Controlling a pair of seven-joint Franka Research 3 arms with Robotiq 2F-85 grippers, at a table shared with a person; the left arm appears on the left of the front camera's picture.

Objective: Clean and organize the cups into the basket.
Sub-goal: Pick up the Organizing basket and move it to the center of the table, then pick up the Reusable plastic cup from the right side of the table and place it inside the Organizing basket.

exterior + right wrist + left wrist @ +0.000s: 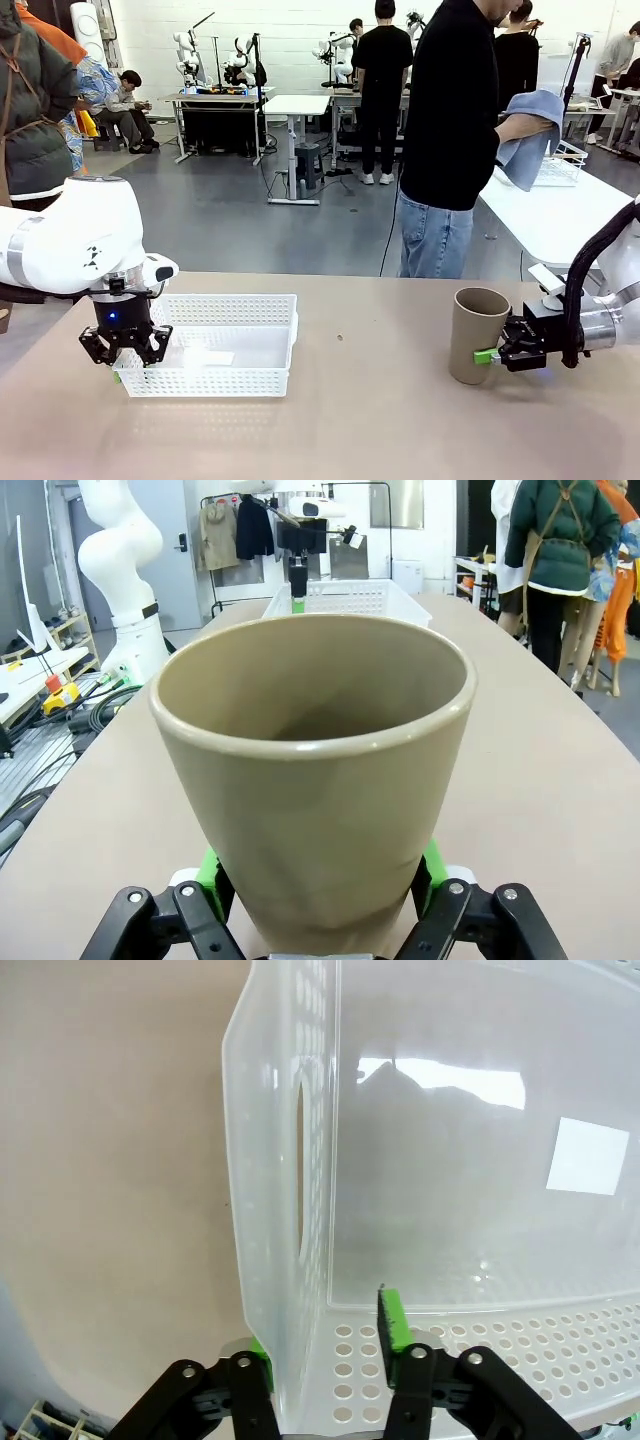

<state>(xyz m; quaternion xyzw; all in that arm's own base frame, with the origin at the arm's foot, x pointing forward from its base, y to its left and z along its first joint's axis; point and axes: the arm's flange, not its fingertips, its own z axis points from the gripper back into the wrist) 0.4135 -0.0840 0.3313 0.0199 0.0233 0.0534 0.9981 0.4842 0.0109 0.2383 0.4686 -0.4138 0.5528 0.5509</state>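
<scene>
The left end effector (325,1345) straddled the end wall of the basket (230,298) near a corner, one green pad outside and one inside; whether it actually pinched the wall could not be told. The white basket sat on the counter (360,420) at the robot's left. It looked light and springy, its thin lattice wall likely to flex, so the solid rim or handle cut-out seemed the firmer hold. The right end effector (320,875) pinched the lower flanks of a tan cup (478,335), which stood upright on the counter well apart from the basket. It looked rigid, matte and tapered, likely to slip downward if gripped loosely. A white sticker (587,1156) on the basket floor showed no legible writing.
</scene>
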